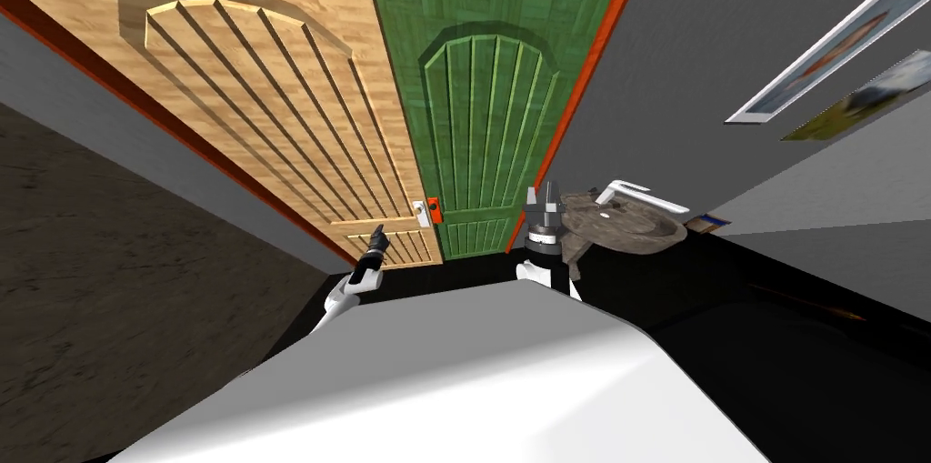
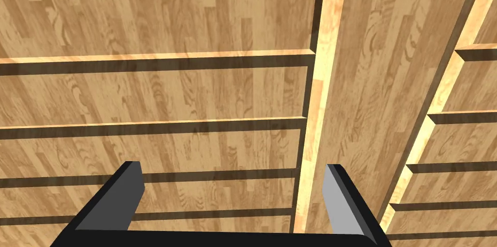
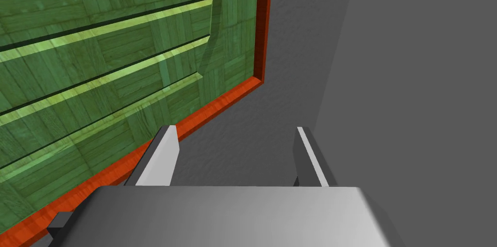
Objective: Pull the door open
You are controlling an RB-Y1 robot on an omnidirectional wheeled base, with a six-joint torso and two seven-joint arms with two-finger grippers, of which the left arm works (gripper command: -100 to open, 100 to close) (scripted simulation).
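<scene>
At the right of the doorway, a brownish-grey sink (image 1: 656, 234) juts from the grey wall (image 1: 709, 48), and a white tap (image 1: 641, 196) arches over its rim. We cannot make out anything lying in its bowl. Two framed pictures (image 1: 836, 44) hang further along that wall.

Ahead of us, two doors stand side by side inside a red-orange frame (image 1: 582, 85). The wooden door (image 1: 255, 75), pale and slatted, is on our left, and the green door (image 1: 482, 103) is on our right. Where they meet, low down, a small white handle plate (image 1: 421, 212) sits on the wooden door's edge. An orange plate (image 1: 435, 209) sits just beside it on the green one.

Our left hand (image 1: 377, 235) is raised just below and to the left of that handle plate. In its wrist view the left hand (image 2: 230, 166) points straight at the slatted face of the wooden door (image 2: 194, 93), close to it. Its fingers are spread wide and hold nothing. We cannot tell whether the tips touch the wood.

Our right hand (image 1: 543, 194) is up between the frame and the sink. In its wrist view the right hand (image 3: 235, 130) faces the grey wall (image 3: 388, 64), beside the upper corner of the frame (image 3: 218, 106) and the green door (image 3: 97, 64). Its fingers are likewise spread and grip nothing.
</scene>
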